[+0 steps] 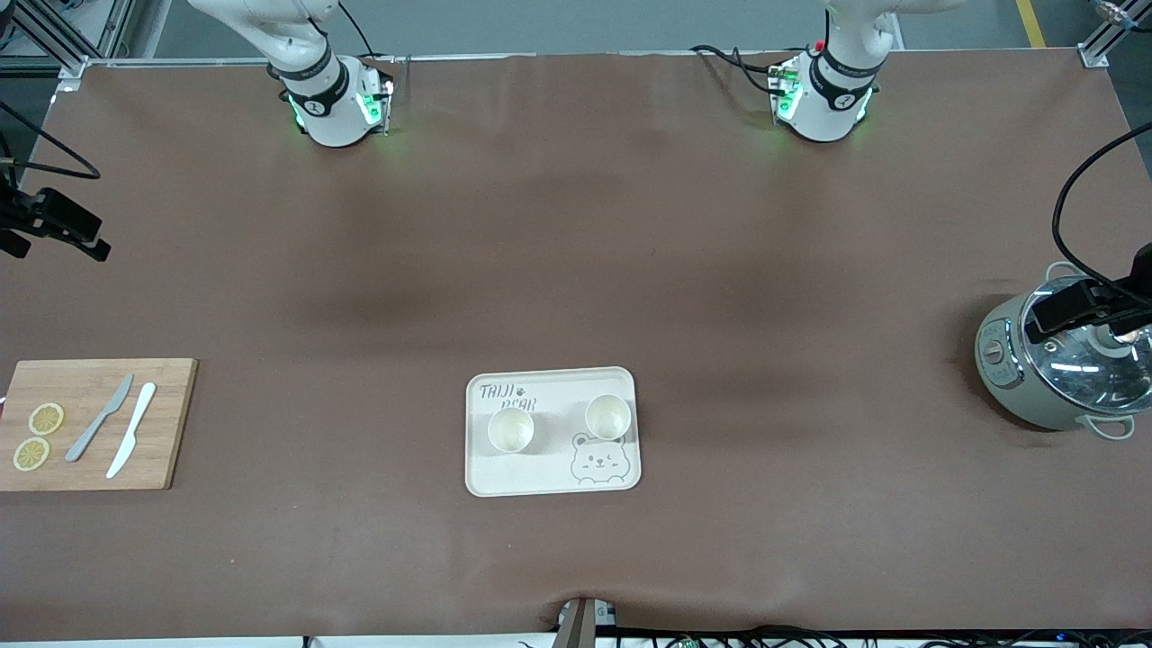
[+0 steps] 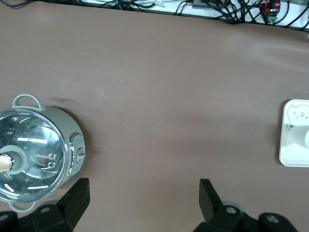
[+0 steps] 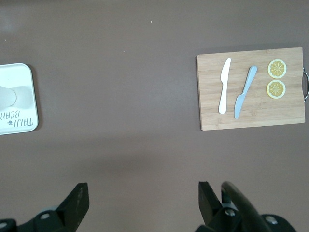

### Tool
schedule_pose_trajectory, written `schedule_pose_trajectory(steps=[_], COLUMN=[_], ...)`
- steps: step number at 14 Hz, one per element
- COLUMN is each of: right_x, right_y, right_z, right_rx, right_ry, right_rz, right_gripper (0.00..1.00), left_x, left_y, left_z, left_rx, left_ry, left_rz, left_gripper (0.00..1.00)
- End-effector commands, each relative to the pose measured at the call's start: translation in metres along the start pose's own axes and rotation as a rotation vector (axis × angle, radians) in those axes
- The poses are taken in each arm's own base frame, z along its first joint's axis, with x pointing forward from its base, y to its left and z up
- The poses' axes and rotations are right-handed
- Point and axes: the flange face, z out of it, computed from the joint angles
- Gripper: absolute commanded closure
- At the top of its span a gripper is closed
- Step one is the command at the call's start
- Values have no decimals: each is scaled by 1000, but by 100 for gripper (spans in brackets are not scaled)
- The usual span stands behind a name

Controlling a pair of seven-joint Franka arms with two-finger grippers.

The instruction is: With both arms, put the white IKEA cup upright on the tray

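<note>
tray (image 1: 552, 477): long axis along table | two cups (image 1: 510, 430) upright | left gripper (image 2: 142, 198), right gripper (image 3: 142, 198): fingers spread, empty

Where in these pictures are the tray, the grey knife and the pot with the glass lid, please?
tray (image 1: 540, 481): front view, bare floor near the rim closest to the camera.
grey knife (image 1: 101, 418): front view, middle of the knife, on the cutting board.
pot (image 2: 29, 154): left wrist view, glass lid.
</note>
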Motion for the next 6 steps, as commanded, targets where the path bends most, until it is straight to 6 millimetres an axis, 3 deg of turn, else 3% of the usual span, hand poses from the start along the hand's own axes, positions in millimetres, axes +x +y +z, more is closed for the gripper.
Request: schedule_pose_trajectory(steps=[1, 6], right_x=[4, 3], right_y=[0, 0], right_z=[3, 1], right_rx=[13, 13], right_ry=[-21, -27], right_rz=[-4, -4], right_gripper=[0, 0], left_x=[1, -1], left_y=[1, 10], left_z=[-3, -6], left_rx=[-28, 20], left_ry=[15, 19], left_rz=[25, 49], left_gripper=[0, 0])
